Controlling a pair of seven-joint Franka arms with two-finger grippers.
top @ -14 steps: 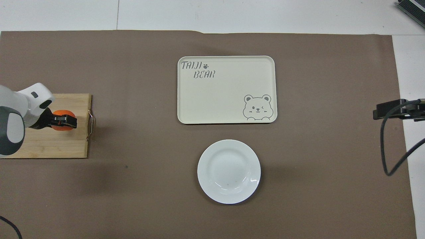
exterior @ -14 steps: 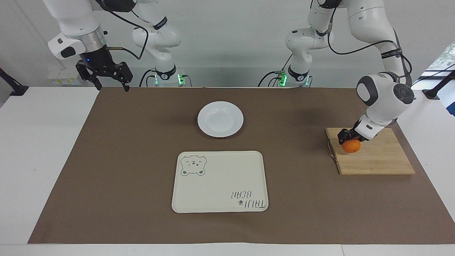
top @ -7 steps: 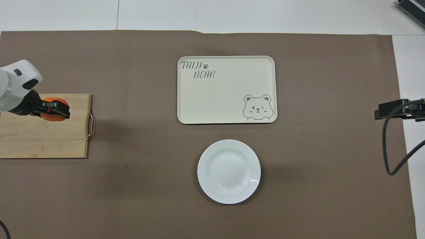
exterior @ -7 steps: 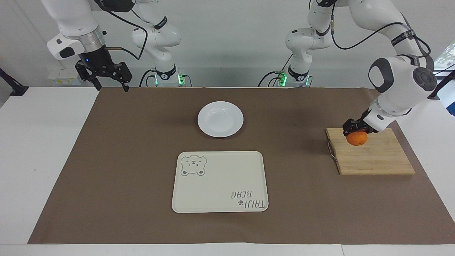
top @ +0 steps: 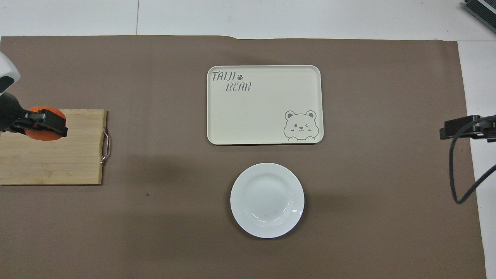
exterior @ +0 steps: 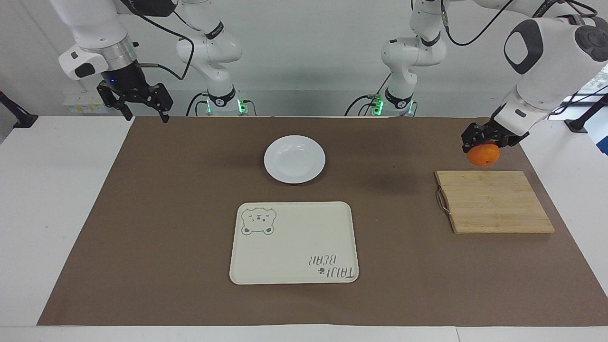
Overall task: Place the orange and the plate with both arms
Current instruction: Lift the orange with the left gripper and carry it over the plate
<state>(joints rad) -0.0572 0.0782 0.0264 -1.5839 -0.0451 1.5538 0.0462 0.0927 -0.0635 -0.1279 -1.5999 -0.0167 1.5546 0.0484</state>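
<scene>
The orange point(exterior: 483, 156) hangs in the air above the wooden cutting board point(exterior: 494, 202), and my left gripper point(exterior: 484, 144) is shut on it from above. From overhead the orange point(top: 40, 135) shows partly under the left gripper point(top: 46, 122), over the board's edge farthest from the robots. The empty white plate point(exterior: 294, 159) lies mid-table, nearer to the robots than the tray; it shows whole in the overhead view point(top: 267, 199). My right gripper point(exterior: 146, 116) waits open, raised over the middle of the mat's side edge at the right arm's end, holding nothing.
A cream tray point(exterior: 293, 242) with a bear drawing and lettering lies empty, farther from the robots than the plate. The cutting board point(top: 54, 155) with a metal handle sits at the left arm's end. A brown mat point(exterior: 403, 285) covers the table.
My left gripper has lifted the orange off the cutting board and carried it upward. The right gripper has shifted only slightly. Plate, tray and board have stayed put.
</scene>
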